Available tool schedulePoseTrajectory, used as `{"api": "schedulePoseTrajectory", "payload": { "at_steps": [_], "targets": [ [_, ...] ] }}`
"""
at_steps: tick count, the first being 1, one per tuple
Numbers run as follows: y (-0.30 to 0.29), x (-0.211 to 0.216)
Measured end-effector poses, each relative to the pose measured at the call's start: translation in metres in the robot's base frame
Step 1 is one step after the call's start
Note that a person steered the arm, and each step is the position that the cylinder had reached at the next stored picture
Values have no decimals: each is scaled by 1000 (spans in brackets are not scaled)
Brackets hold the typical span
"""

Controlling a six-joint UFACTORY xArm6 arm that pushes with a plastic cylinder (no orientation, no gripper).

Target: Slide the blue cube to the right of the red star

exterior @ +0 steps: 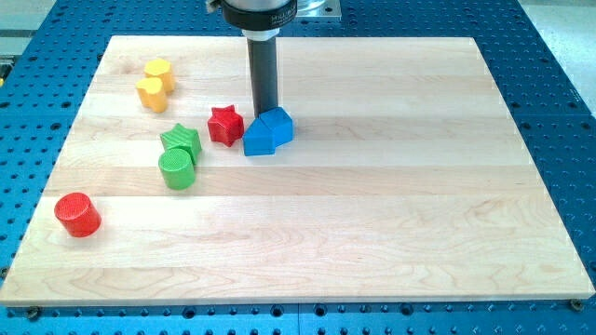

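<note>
The red star (224,125) lies left of the board's middle. Two blue blocks sit pressed together just to its right. The nearer one (259,139) looks like a blue triangle and almost touches the star. The other blue block (279,123) is behind it to the right, and looks like the blue cube. My tip (264,112) comes down from the view's top and stands right at the upper edge of the blue pair, between them and the star's upper right.
A green star (182,140) and a green cylinder (177,169) sit left of the red star. Two yellow blocks (155,84) lie at the upper left. A red cylinder (77,214) is at the lower left. The wooden board (391,214) rests on a blue perforated table.
</note>
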State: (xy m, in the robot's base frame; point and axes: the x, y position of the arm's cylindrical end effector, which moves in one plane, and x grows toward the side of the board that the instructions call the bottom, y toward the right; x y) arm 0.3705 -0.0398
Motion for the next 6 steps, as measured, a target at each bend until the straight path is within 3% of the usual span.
{"api": "schedulePoseTrajectory", "payload": {
  "at_steps": [1,2,3,4,6],
  "targets": [
    [72,5],
    [79,21],
    [64,47],
    [-21,47],
    [-3,25]
  ]
}}
